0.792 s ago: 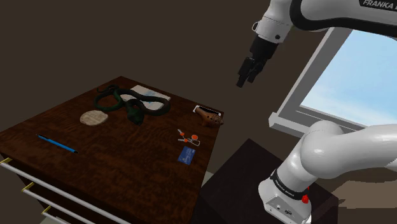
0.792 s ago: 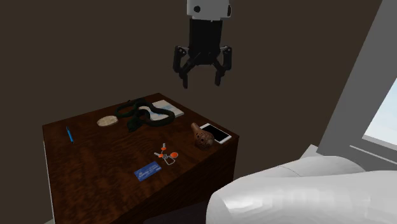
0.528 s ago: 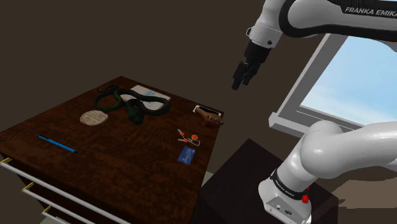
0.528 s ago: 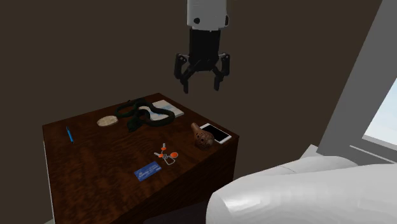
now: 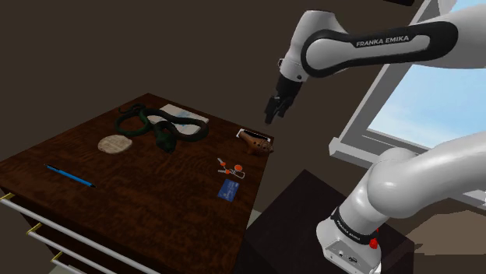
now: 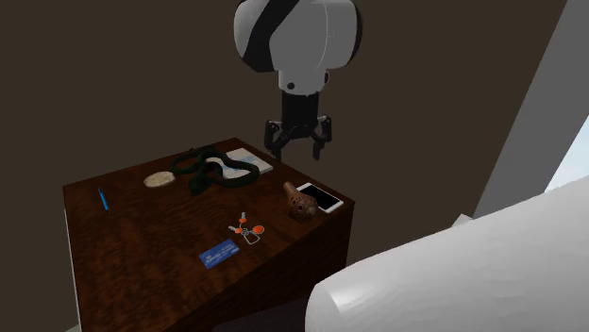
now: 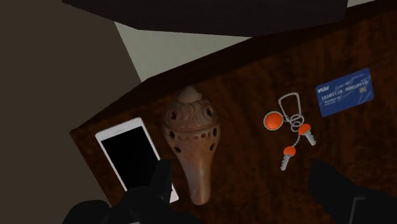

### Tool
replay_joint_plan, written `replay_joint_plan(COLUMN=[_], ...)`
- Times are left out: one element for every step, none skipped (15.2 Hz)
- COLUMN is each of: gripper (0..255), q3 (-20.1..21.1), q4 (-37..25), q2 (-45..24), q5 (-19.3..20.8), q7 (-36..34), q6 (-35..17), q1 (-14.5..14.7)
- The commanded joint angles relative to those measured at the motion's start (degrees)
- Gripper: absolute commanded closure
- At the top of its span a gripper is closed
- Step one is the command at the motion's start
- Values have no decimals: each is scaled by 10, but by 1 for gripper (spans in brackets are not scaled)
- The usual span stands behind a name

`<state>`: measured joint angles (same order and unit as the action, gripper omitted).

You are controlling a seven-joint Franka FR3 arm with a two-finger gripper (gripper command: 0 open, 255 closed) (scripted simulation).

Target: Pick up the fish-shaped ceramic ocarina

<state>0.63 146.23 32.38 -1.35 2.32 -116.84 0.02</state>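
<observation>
The gripper (image 5: 270,118) is sitting lower and further toward the shoulder view's left than half a second ago, and is now hanging in the air above the far right corner of the dark wooden table (image 5: 156,198). Its fingers are standing wide apart, clasping nothing. The brown fish-shaped ocarina (image 7: 193,140) is lying flat on the table below the gripper, close to the table's edge, just beside a white phone (image 7: 133,156) with a black screen. In the wrist view its narrow end is pointing toward the fingers. A set of keys (image 7: 289,124) with orange tags is lying near the ocarina's other side, and a blue card (image 7: 344,91) is resting beyond the keys
</observation>
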Motion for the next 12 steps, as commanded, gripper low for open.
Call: replay_joint_plan(gripper=[0, 0, 0, 0, 0, 0, 0, 0, 0, 0, 0, 0], q3=[-3, -5, -6, -7, -9, -10, -11, -12, -13, -14, -14, -14], q4=[1, 0, -1, -4, -7, -11, -16, -21, -28, -30, -27, -25], q2=[-43, -64, -85, -107, -129, -152, -175, -198, -222, -231, -236, -242], q5=[4, 5, 7, 9, 10, 12, 13, 15, 16, 17, 17, 17], q7=[8, 12, 16, 19, 23, 26, 29, 33, 36, 37, 37, 37], q6=[-43, -62, -81, -100, -118, -136, -153, -169, -185, -191, -200, -208], q1=[-2, -3, -3, -4, -5, -6, -7, -8, -9, -9, -9, -9])
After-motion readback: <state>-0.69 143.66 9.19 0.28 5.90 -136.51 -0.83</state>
